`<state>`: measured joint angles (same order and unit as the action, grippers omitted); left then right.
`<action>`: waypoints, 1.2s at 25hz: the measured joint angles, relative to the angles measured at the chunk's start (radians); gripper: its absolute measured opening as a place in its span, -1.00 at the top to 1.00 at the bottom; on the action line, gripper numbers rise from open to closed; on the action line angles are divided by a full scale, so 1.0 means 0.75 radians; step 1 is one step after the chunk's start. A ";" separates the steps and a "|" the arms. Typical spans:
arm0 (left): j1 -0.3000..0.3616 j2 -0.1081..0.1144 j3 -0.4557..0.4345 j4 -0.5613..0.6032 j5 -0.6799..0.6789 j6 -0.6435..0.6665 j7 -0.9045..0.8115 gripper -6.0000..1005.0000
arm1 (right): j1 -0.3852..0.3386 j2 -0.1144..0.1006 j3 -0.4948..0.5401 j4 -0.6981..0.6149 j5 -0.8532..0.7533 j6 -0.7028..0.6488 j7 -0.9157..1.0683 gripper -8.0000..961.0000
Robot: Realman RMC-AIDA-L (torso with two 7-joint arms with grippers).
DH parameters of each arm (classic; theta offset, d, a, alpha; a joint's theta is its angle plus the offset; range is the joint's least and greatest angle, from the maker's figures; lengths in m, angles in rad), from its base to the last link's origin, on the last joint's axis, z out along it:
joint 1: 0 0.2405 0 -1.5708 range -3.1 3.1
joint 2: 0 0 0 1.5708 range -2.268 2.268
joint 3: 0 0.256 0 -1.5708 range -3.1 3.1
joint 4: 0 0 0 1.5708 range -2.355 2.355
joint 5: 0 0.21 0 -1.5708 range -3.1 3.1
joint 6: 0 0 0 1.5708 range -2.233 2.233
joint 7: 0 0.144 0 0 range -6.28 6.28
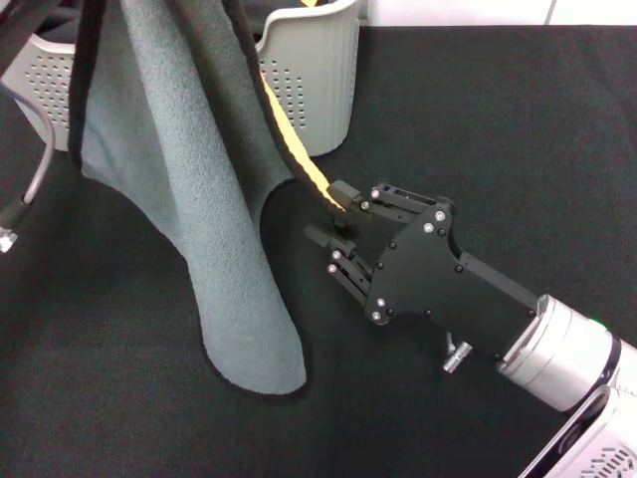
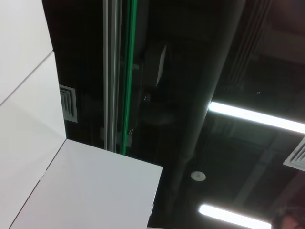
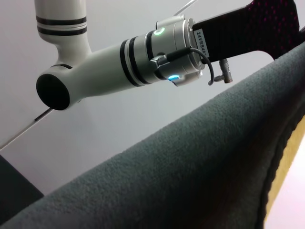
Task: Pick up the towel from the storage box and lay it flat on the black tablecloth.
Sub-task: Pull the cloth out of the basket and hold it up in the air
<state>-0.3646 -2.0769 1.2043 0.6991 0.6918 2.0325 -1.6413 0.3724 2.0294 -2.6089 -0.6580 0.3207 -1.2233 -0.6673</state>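
From my head camera the towel (image 1: 189, 169) hangs from above at left, its lower tip resting on the black tablecloth (image 1: 498, 129), the storage box (image 1: 314, 75) behind it. My right fingers (image 1: 341, 221) are closing on its yellow-backed edge. My right wrist camera shows my left arm (image 3: 124, 57) raised above the cloth; its fingers' state I cannot tell.

Likely a robotics lab or test room.
An exposed dark ceiling with strip lights (image 2: 255, 117), ducting and a vent grille (image 2: 68, 103), plain white walls (image 2: 24, 71), and a table under a black tablecloth (image 1: 498, 129) suggest an indoor work space, not a home.
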 joint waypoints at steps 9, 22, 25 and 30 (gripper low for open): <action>-0.001 0.000 0.000 -0.004 -0.001 0.000 0.000 0.91 | -0.038 0.000 -0.009 0.007 0.000 -0.001 0.000 0.32; -0.001 0.000 0.002 -0.021 -0.002 0.002 0.000 0.91 | -0.057 0.000 -0.015 0.012 0.000 -0.037 0.000 0.40; -0.001 0.000 0.006 -0.021 -0.002 0.002 0.000 0.91 | -0.056 0.000 -0.014 0.012 0.000 -0.038 0.000 0.47; -0.001 0.000 0.008 -0.021 0.001 0.002 0.000 0.91 | -0.053 0.000 -0.013 0.012 0.000 -0.038 0.000 0.57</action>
<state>-0.3650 -2.0768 1.2104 0.6832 0.6925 2.0340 -1.6413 0.3323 2.0293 -2.6183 -0.6488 0.3206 -1.2518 -0.6673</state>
